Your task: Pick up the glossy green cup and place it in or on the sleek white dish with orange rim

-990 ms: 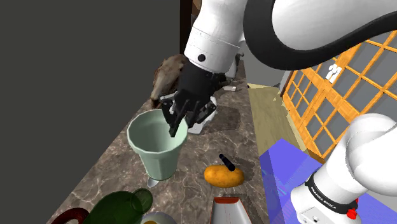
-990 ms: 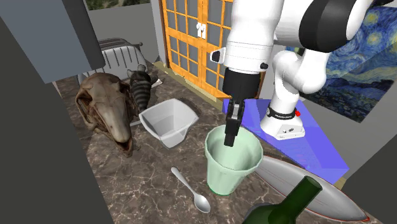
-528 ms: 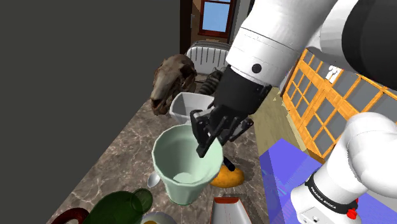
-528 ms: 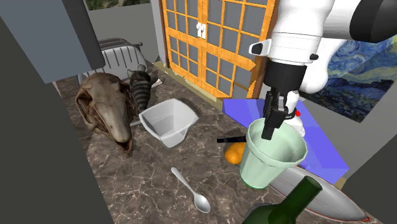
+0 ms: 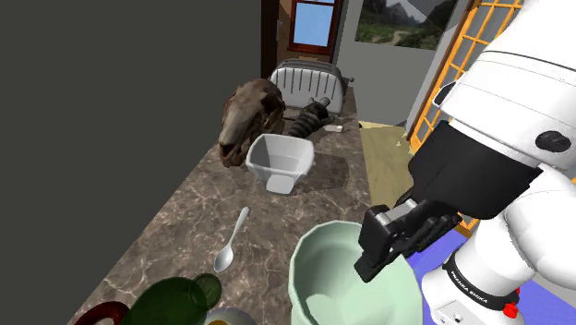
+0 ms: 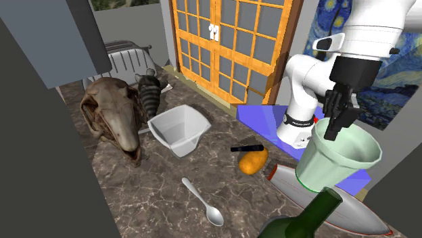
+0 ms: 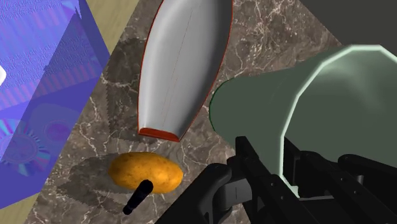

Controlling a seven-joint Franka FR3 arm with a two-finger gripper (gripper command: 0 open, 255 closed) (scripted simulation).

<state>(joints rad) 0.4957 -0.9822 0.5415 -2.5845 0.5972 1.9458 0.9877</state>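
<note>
Since the earlier frame the pale green cup (image 6: 336, 161) has travelled away from the spoon (image 6: 201, 200), towards the long white dish (image 6: 355, 211). On the counter (image 6: 169, 196), an orange lump (image 6: 251, 161) lies near the dish's flat end. The cup is raised off the counter, above or just beside the dish; I cannot tell which. The pincer (image 6: 335, 128) grips its rim.
</note>
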